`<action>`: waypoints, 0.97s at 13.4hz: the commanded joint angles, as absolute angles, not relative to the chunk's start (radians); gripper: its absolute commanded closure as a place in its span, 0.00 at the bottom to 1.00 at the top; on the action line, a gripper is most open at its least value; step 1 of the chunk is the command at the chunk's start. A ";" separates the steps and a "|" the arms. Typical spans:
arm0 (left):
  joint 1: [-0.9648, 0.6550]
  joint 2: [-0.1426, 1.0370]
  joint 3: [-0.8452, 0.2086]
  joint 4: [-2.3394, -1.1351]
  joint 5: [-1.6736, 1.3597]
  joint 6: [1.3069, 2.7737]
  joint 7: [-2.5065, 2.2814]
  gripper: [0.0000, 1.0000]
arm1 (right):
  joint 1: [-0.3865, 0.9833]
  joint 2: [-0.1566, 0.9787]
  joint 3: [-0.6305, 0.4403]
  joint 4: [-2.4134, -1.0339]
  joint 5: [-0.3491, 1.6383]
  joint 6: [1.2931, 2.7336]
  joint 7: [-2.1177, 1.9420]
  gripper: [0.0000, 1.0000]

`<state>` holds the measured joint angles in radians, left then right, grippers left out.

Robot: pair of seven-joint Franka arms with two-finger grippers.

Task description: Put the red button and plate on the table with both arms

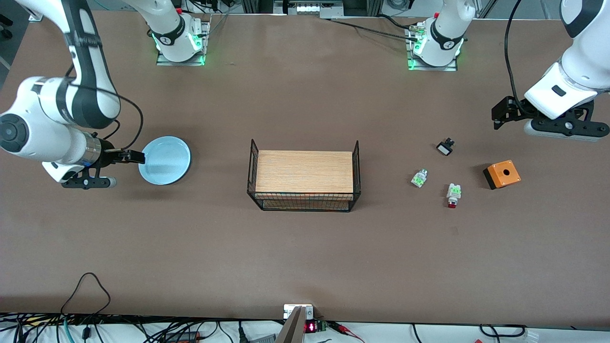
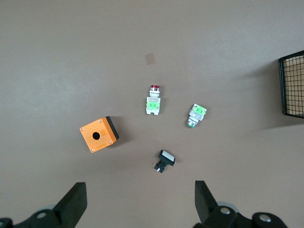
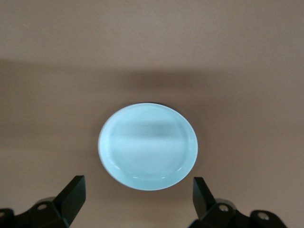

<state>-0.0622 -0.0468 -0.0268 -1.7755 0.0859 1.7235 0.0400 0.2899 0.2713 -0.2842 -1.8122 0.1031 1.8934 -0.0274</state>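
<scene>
Currently the tabletop (image 1: 305, 267) carries every item, and the wire crate (image 1: 304, 176) with its wooden floor sits at the centre of the front frame. At that frame's left edge, the right arm holds the right pincer (image 1: 125, 156) with its fingers spread wide, gripping nothing, just beside the plate (image 1: 165, 160), which lies flat on the tabletop. At the right edge, the left pincer (image 1: 500, 112) hangs open and empty above the tabletop. Lower right of centre lie the orange box (image 1: 502, 174), the green-and-clear block (image 1: 419, 178), the black-and-white piece (image 1: 445, 146) and the red button (image 1: 453, 195), each apart from the others.
</scene>
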 commanded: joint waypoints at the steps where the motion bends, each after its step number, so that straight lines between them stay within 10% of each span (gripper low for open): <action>1: -0.064 -0.041 -0.026 -1.752 0.075 1.701 0.044 0.00 | 0.310 0.268 -0.285 -1.650 0.095 1.749 0.012 0.00; 13: -0.064 -0.041 -0.026 -1.752 0.075 1.695 0.046 0.00 | 0.069 0.129 -0.110 -1.558 0.028 1.575 -0.043 0.00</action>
<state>-0.0621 -0.0468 -0.0268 -1.7754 0.0859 1.7176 0.0400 0.0855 0.1810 -0.1273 -1.4980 0.0537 1.5825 -0.0055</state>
